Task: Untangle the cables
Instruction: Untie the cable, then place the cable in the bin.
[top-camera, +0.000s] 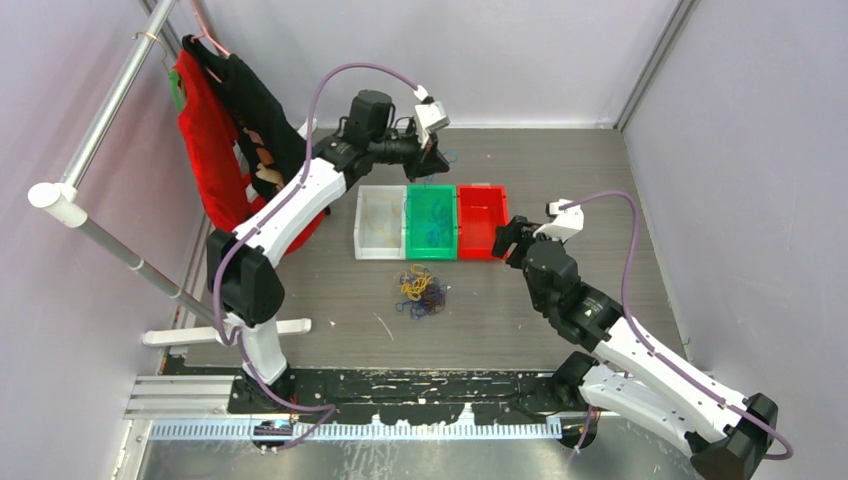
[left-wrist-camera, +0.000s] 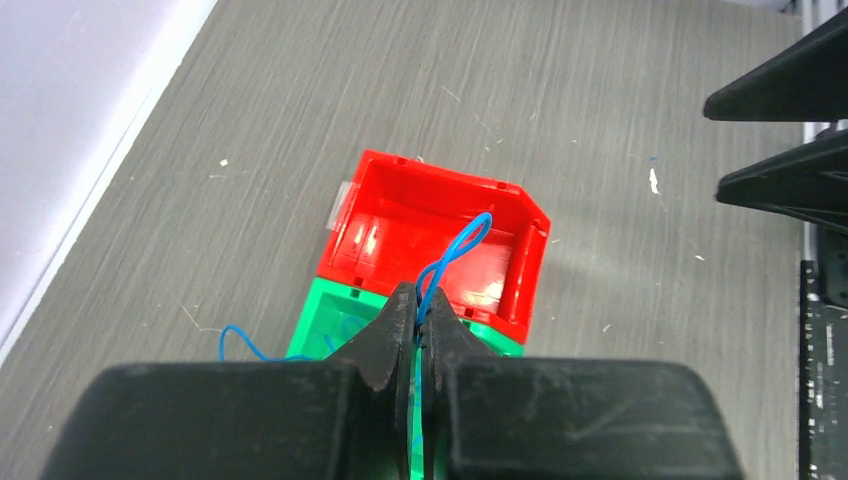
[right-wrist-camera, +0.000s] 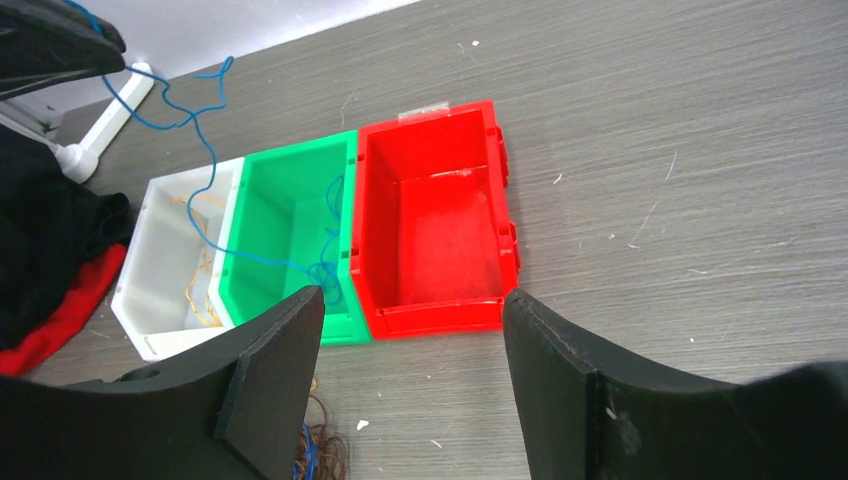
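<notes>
The cables (top-camera: 421, 290) lie as a small tangle of blue, yellow-orange and dark strands on the table in front of the bins. My left gripper (top-camera: 432, 150) hangs above the back of the green bin (top-camera: 431, 220), shut on one blue cable (left-wrist-camera: 460, 245). That cable (right-wrist-camera: 205, 160) trails down into the green bin (right-wrist-camera: 290, 215). Yellow-orange strands lie in the white bin (right-wrist-camera: 150, 300). My right gripper (right-wrist-camera: 412, 300) is open and holds nothing. It hangs at the right edge of the red bin (right-wrist-camera: 430, 230), well above the table.
White (top-camera: 380, 222), green and red bins (top-camera: 481, 220) stand side by side in mid-table. A clothes rack (top-camera: 90, 130) with red and black garments (top-camera: 225, 130) stands at the left, its white foot (top-camera: 230, 332) on the table. Walls close in the back and right.
</notes>
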